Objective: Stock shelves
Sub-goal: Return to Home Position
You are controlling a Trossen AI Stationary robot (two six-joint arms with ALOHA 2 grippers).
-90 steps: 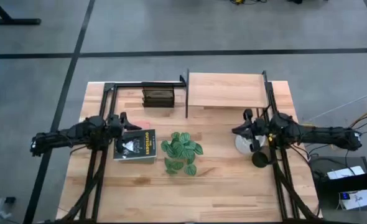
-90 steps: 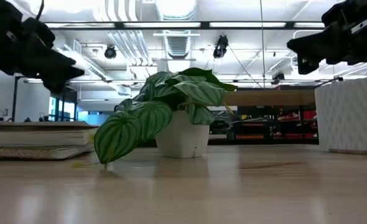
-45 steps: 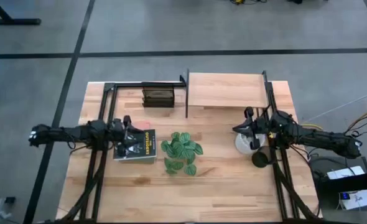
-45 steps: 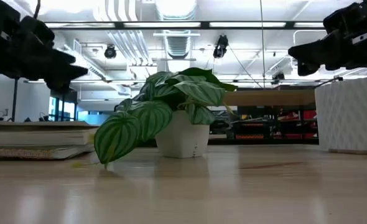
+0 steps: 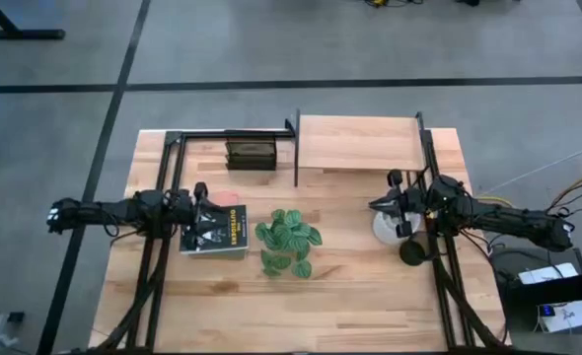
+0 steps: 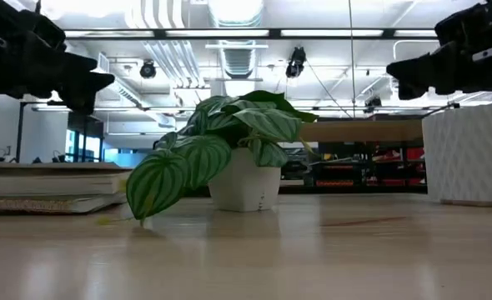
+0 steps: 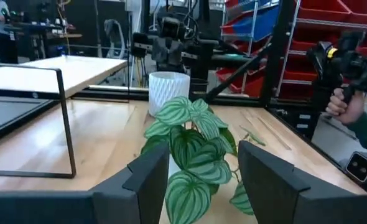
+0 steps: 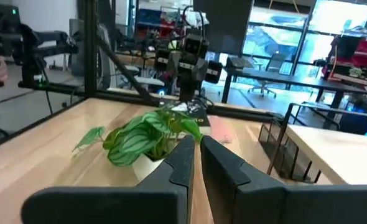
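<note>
So the left arm has barely moved since a second ago. On the light-wood tabletop (image 5: pixel 370 286) the black-framed shelves with pale wooden board (image 5: pixel 358 143) sit at the far edge; left gripper (image 5: pixel 204 202) fingers apart over the black book (image 5: pixel 222 235), right gripper (image 5: pixel 375 205) fingers together above the white ribbed pot (image 5: pixel 383 230)

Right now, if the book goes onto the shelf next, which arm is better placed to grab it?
Left. The left gripper hangs open just above the book's edge, while the right gripper is shut on the far side of the plant, by the white vase.
</note>
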